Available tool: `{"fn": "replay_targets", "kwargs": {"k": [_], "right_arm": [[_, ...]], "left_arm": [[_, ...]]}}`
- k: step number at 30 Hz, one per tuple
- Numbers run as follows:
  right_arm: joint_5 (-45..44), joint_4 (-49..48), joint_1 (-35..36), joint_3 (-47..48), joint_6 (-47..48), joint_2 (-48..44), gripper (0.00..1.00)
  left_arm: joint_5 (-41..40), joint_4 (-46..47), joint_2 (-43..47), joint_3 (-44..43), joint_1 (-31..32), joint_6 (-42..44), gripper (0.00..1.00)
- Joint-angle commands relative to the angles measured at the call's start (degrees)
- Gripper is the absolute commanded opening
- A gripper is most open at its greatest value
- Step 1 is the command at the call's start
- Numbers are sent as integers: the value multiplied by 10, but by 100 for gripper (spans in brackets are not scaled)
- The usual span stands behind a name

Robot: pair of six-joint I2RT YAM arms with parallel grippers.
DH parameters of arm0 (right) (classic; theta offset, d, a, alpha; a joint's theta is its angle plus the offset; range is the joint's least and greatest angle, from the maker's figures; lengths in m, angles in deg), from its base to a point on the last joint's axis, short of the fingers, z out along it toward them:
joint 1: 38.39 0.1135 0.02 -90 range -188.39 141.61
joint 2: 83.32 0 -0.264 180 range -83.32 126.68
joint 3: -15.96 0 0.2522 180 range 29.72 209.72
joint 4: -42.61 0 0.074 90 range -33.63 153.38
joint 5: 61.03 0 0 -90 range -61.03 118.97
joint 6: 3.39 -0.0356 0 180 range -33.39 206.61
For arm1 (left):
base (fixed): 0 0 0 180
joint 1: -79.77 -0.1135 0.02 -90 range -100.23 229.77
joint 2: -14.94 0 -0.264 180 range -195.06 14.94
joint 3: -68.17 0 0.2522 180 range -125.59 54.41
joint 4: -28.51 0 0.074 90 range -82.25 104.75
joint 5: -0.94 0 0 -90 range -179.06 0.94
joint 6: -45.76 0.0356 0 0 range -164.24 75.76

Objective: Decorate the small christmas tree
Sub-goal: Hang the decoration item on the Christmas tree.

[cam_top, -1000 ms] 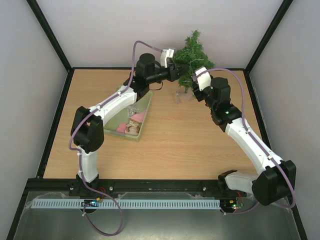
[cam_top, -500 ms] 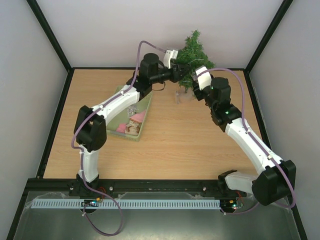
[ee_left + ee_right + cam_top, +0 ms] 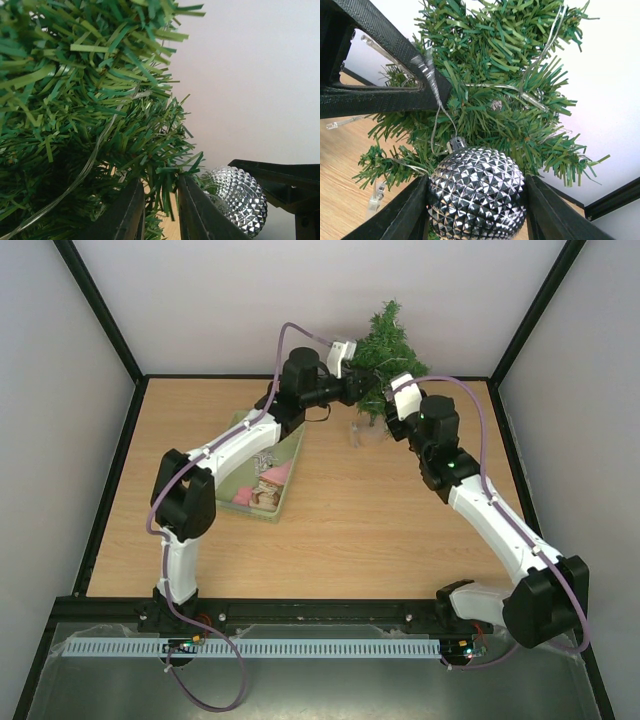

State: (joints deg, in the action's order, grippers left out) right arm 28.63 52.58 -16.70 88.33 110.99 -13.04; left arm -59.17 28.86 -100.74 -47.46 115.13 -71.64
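Top external view, basket holding trinkets, bushy dark-green tree, my right fingers clamping silver bauble, left fingers grip unclear.

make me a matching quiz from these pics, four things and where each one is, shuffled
1 bauble
2 tree
3 basket
4 left gripper

a lying left of the tree
b between the right gripper's fingers
c standing at the table's far edge
d reaching in among the tree's needles

Pairs: 1-b, 2-c, 3-a, 4-d
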Motion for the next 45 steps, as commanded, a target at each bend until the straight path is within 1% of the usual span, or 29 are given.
{"fn": "replay_targets", "kwargs": {"k": [1,9,14,18,20,23,26,28,32,38,43,45], "right_arm": [[-15,-30,-5,-12,0,5,42],[-13,-37,-7,-20,-2,6,42],[8,-32,-7,-22,-6,-15,42],[9,-35,-7,-24,6,-20,42],[7,-35,-8,-23,8,-16,42],[13,-37,-7,-24,5,-14,42],[19,-37,-8,-24,3,-13,42],[20,-35,-8,-24,3,-15,42],[21,-34,-8,-27,4,-16,42],[25,-35,-8,-29,1,-20,43],[24,-28,-7,-25,2,-24,42],[21,-31,-7,-27,2,-26,42]], "left_arm": [[-7,2,-13,-20,2,11,21],[-4,-4,-14,-20,2,7,21],[-15,-25,16,-10,0,15,24],[-22,-7,55,26,-3,3,29],[-17,9,68,46,-3,-9,33],[-5,16,77,66,-7,-26,36],[0,13,78,75,-11,-36,36],[2,14,82,85,-18,-50,34],[20,76,100,128,-28,-80,34],[57,149,100,152,-27,-85,41],[76,211,88,149,-25,-104,44],[73,214,79,138,-25,-105,45]]}}
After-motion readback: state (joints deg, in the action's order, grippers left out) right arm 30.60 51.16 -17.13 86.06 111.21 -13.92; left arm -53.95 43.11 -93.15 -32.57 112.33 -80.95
